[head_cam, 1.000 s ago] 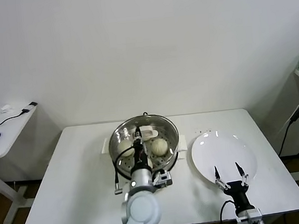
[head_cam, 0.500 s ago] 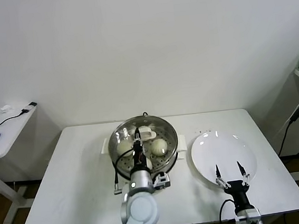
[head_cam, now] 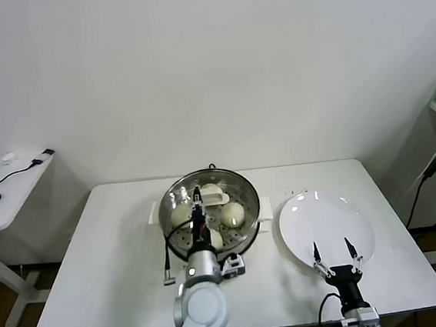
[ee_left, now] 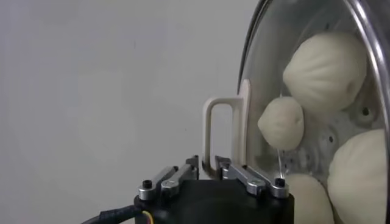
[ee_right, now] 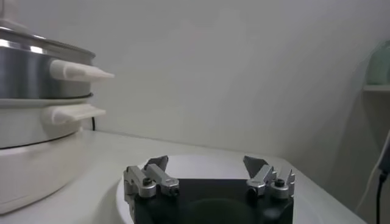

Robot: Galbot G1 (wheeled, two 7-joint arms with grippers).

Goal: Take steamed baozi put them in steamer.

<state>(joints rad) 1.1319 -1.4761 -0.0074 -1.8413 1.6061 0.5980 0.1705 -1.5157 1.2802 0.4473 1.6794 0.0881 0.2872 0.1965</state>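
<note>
Item: placing of the steamed baozi (head_cam: 233,213) in the steamer (head_cam: 212,210).

Location of goods: the buns lie on the perforated tray inside the steamer, which stands on the bench (head_cam: 118,250). The left wrist view shows four of them close together. The white plate (head_cam: 326,230), just beside the steamer on its right, carries no bun.

Step in hand, as judged: release of the lid's handle and withdrawal. Best done by parting the fingers fully before withdrawing, then drawing back level clear of the handle, so that the lid is not dragged or nudged out of place.

Left pincer (head_cam: 199,205): over the steamer's near half, pointing level across the bowl, forearm coming up from the bench's near edge. Fingers only slightly parted; whether they touch the lid's handle cannot be told.

Right pincer (head_cam: 334,253): idle over the plate's near edge, jaws spread wide, holding nothing.
</note>
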